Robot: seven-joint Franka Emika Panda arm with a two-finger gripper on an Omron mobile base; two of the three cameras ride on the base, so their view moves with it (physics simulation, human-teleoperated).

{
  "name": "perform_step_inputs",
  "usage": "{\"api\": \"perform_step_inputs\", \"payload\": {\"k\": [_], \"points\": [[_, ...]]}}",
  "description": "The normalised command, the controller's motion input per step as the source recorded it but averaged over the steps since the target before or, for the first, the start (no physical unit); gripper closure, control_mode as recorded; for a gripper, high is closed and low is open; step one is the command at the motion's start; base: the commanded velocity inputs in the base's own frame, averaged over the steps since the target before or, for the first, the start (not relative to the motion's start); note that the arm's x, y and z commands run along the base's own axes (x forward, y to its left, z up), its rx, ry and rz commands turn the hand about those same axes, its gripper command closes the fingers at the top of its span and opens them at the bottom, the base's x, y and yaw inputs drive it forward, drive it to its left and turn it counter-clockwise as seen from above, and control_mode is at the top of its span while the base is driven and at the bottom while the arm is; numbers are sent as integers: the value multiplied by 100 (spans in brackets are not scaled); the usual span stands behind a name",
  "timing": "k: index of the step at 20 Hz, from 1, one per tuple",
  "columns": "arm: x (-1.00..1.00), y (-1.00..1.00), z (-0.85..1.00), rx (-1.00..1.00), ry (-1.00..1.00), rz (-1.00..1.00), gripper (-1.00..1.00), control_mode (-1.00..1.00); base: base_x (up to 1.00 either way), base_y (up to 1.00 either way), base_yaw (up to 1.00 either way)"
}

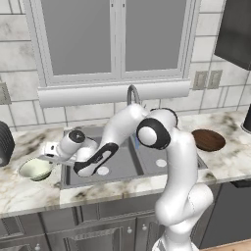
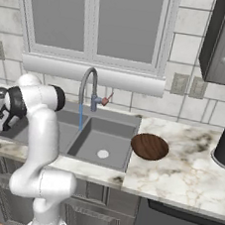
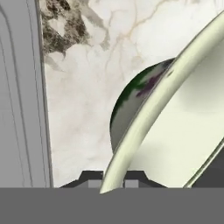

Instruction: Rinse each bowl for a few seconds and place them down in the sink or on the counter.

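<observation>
Pale cream-green bowl [image 1: 35,168] sits upright on the marble surface [image 1: 29,191], at 9 o'clock from the sink [image 1: 122,166] and just beside its left edge. Arm reaches across the left basin; hand [image 1: 50,153] is at the bowl's near-sink rim. Hand view: bowl rim [image 3: 148,118] runs up between the two dark fingertips [image 3: 92,178], jaws narrow, one tip on each side of the rim wall; whether they press it, cannot tell. Reddish-brown bowl [image 2: 149,146] rests on the surface at 3 o'clock from the sink, just beside the right basin, well apart from the hand. Faucet [image 2: 89,89] is running a thin blue stream into the basin.
</observation>
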Motion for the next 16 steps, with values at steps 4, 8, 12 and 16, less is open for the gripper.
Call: {"api": "perform_step_inputs", "payload": {"k": [4, 8, 12, 16], "points": [[5, 47, -79, 0, 0, 0, 100, -100, 0, 0, 0], [0, 29, -79, -2, -3, 0, 100, -100, 0, 0, 0], [0, 9, -35, -6, -8, 1, 100, -100, 0, 0, 0], [0, 6, 5, -10, -14, 4, -100, -100, 0, 0, 0]]}}
